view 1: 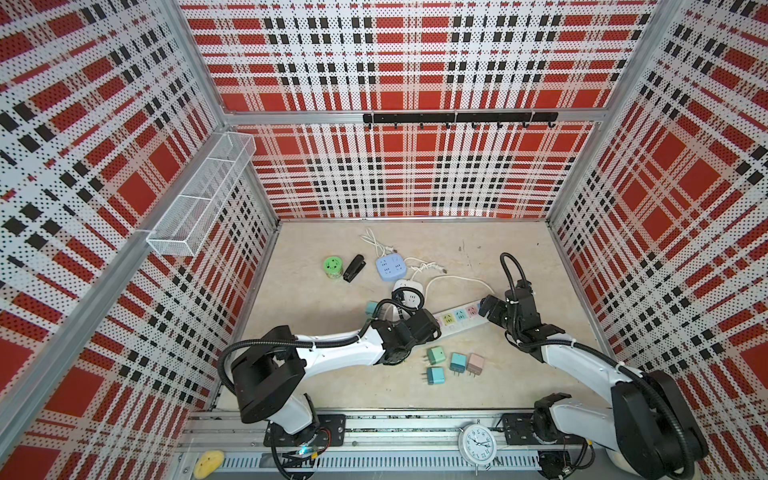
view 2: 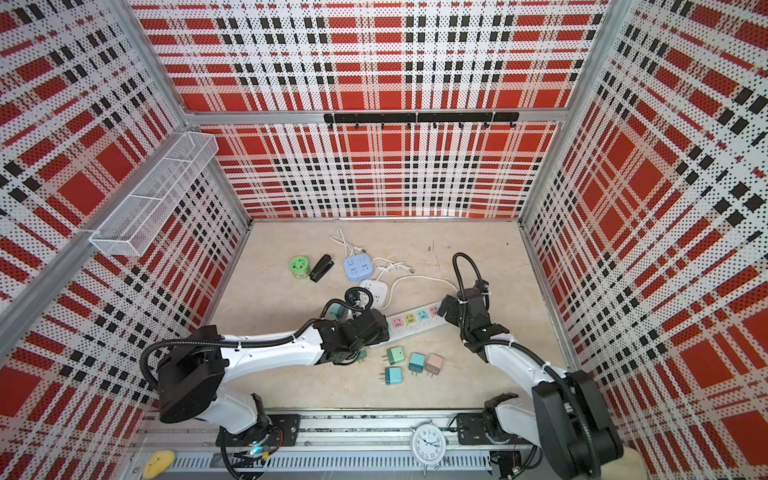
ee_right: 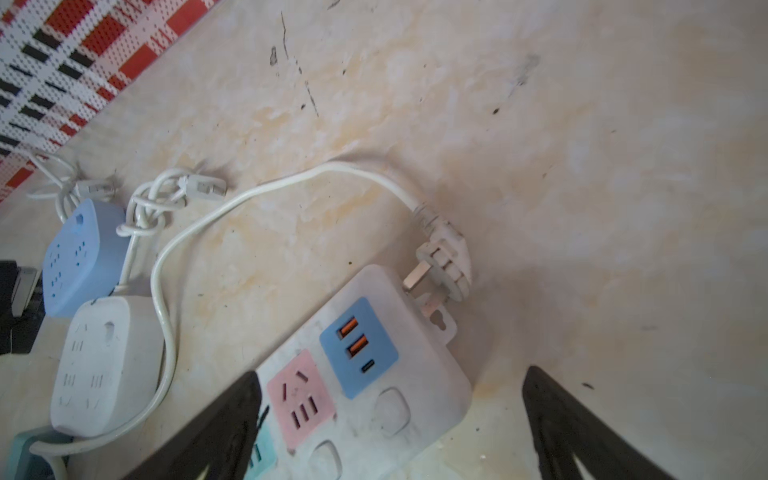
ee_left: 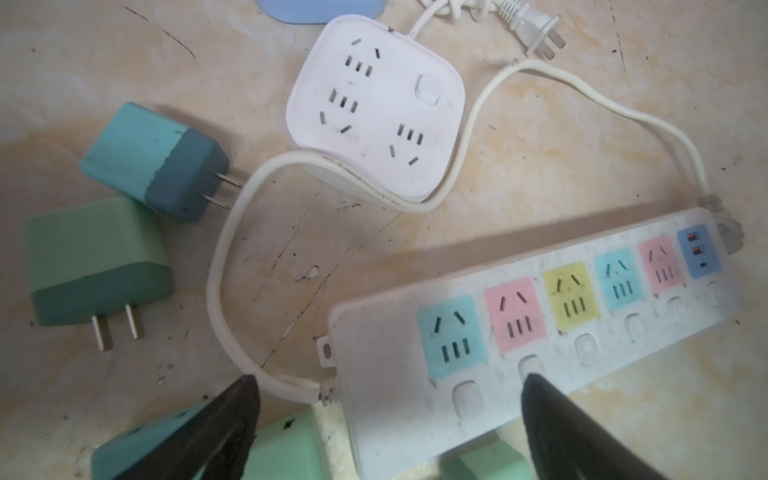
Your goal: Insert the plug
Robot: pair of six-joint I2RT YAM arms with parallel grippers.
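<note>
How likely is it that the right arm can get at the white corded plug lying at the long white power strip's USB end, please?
Probably yes: the right gripper hangs open above that end of the power strip, and the plug lies uncovered beside it, nothing in between.

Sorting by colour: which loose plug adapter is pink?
The adapter rightmost of the group beside the strip, in a top view; the others are green or teal.
</note>
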